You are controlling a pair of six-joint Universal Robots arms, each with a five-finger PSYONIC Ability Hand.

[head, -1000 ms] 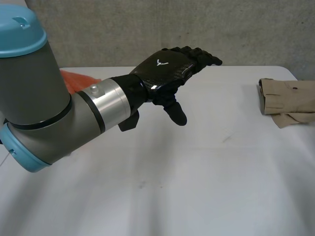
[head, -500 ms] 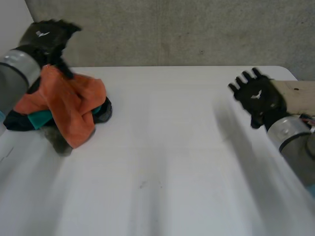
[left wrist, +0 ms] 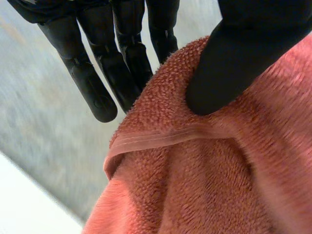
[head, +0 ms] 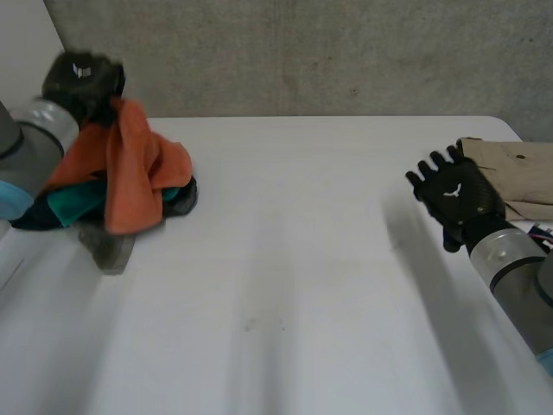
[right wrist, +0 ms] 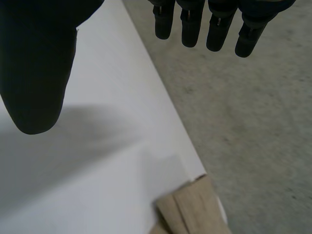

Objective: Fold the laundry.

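1. The orange towel [head: 134, 169] was held up at ten o'clock on the counter [head: 285, 277], draped over the laundry pile [head: 76, 204], presumably so that it could be singled out for folding.
2. Its hemmed edge was pinched between the thumb [left wrist: 243, 63] and fingers [left wrist: 95, 83] of the left hand [head: 82, 78].
3. The right hand [head: 454, 194] was poised at three o'clock, just beside a folded beige garment [head: 514, 169], its fingers straight and spread, with nothing grasped.

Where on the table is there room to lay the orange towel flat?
The table is bare in the middle, from the pile to the right hand, and along the near side. Crowded: around the pile and by the beige cloth.
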